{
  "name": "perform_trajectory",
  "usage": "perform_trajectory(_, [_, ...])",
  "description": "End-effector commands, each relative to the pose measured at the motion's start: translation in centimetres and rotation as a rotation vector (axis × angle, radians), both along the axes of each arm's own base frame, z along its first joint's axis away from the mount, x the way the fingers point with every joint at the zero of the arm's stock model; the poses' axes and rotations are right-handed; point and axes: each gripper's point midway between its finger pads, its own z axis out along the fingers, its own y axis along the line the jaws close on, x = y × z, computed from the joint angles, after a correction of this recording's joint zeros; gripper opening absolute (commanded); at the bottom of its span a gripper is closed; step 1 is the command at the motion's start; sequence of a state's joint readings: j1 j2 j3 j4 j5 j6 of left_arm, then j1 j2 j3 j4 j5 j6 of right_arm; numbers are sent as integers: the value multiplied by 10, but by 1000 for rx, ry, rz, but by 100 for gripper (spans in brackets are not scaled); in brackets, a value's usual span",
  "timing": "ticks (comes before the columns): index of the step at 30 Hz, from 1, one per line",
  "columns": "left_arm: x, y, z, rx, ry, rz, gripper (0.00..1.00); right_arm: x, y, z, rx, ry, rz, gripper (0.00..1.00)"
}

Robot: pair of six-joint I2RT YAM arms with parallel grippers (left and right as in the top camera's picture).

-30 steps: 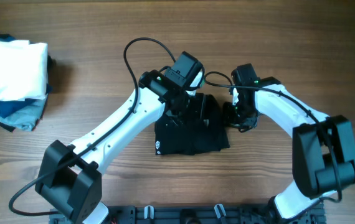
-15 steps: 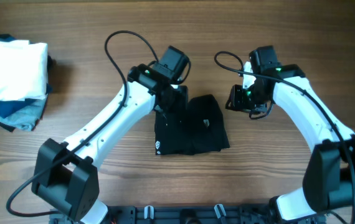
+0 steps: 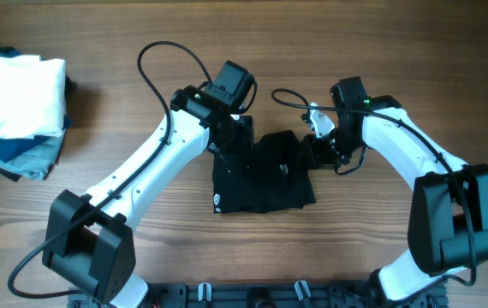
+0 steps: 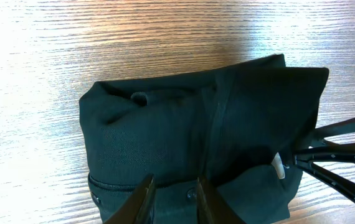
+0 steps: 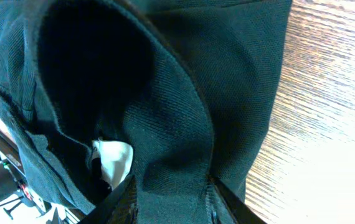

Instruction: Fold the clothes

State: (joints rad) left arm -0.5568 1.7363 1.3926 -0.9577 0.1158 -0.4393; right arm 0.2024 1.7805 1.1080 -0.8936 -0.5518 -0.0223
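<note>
Black garment (image 3: 261, 175) lies as a compact, partly folded bundle at the centre of the wooden tabletop (image 3: 355, 51), between the two arms. Its white round logo (image 3: 218, 203) shows at the near left corner.

Right pincer (image 5: 170, 186) is closing on a raised ridge of fabric at the bundle's right edge. In its own wrist view the cloth runs up between the two fingers and arches into an open loop, with a white label (image 5: 112, 158) tucked inside. Lifting this edge clear of the tabletop presumably frees a flap to be carried across the bundle.

Left pincer (image 4: 174, 183) sits at the far left part of the bundle, its fingers a little apart with dark fabric showing between them. It is not clamping that fabric, but whether it presses on it or only hovers above I cannot tell.

White folded cloth (image 3: 17, 94) rests on blue garments (image 3: 21, 154) at the far left of the tabletop, well apart from the work. These appear to be set aside.

The fold looks well advanced, though the top layer is uneven and probably needs one more pass.
</note>
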Motion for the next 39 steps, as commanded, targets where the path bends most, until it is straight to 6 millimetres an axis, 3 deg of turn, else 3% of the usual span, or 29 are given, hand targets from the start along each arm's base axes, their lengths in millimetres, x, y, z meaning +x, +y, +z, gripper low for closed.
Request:
perform_trajectory(1, [6,2,2,12,-15,3,22,-3,5,-1,34,4,28,19])
perform_trajectory(2, [6,2,2,12,-15,3,22,-2,5,-1,34,0,28,4])
perform_trajectory(5, [5,2,1,13,-13,3,22,-1,5,-1,36,-9,36,4])
perform_trajectory(7, [5,2,1,14,-13,0,22,-8,6,22,75,25,60,4])
perform_trajectory(8, [5,2,1,14,-14,0,23,-3,-6,25,14,28,22,4])
perform_trajectory(9, [5,2,1,14,-14,0,23,13,-55,19,-247,31,-187,4])
perform_trajectory(10, [5,2,1,14,-13,0,23,20,-78,15,-356,14,-272,4])
perform_trajectory(12, [5,2,1,14,-13,0,23,22,-102,4,-454,12,-325,4])
perform_trajectory(15, [5,2,1,14,-14,0,23,11,-104,-25,-471,67,-311,4])
perform_trajectory(17, [5,2,1,14,-13,0,23,11,-103,-30,-469,72,-310,5])
perform_trajectory(19, [5,2,2,14,-14,0,23,12,-102,-30,-464,66,-312,17])
perform_trajectory(22, [10,-1,3,1,-35,-5,27,11,-115,-28,-534,85,-393,14])
perform_trajectory(25, [28,-12,11,-45,-114,-6,37,27,-125,2,-549,54,-482,10])
perform_trajectory(29, [53,-28,19,-87,-240,-81,49,43,-111,52,-423,-57,-531,13])
perform_trajectory(32, [66,-36,7,-89,-270,-117,51,36,-71,77,-195,-94,-379,18])
perform_trajectory(35, [64,-38,-29,-54,-201,-159,51,13,-41,71,-89,-36,-252,20])
perform_trajectory(36, [62,-39,-41,-48,-171,-164,51,7,-36,65,-90,-26,-233,20])
perform_trajectory(37, [57,-37,-66,-22,-111,-165,50,-2,-26,48,-92,-16,-197,23])
perform_trajectory(39, [51,-35,-81,-10,-63,-169,50,-9,-20,33,-94,-6,-181,25])
